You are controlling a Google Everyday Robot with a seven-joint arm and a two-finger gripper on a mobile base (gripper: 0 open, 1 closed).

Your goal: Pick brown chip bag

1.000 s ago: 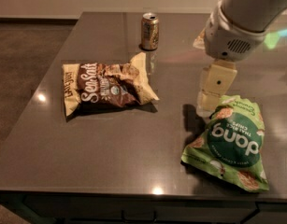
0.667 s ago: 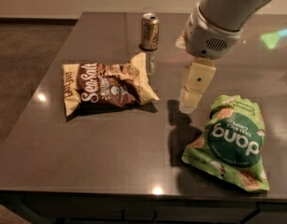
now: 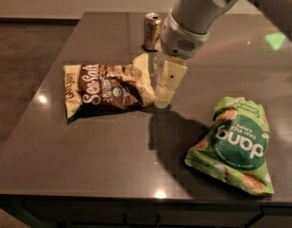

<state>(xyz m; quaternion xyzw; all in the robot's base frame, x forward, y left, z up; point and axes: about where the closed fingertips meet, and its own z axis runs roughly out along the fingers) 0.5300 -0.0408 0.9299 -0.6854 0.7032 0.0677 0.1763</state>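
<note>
The brown chip bag (image 3: pixel 107 89) lies flat on the dark table, left of centre, with cream-yellow ends and white "Sea Salt" script. My gripper (image 3: pixel 163 96) hangs from the white arm coming in from the top right. It points down just beside the bag's right end, its tip well above the table. From this side I see only one cream finger face.
A gold drink can (image 3: pixel 152 31) stands at the back behind the gripper. A bright green "dang" bag (image 3: pixel 236 144) lies at the front right. The dark table (image 3: pixel 88 160) has its front edge near the bottom and its left edge slanting toward the floor.
The arm and gripper have moved left, from beside the green bag to right next to the brown bag's right end. The bags and can have not moved.
</note>
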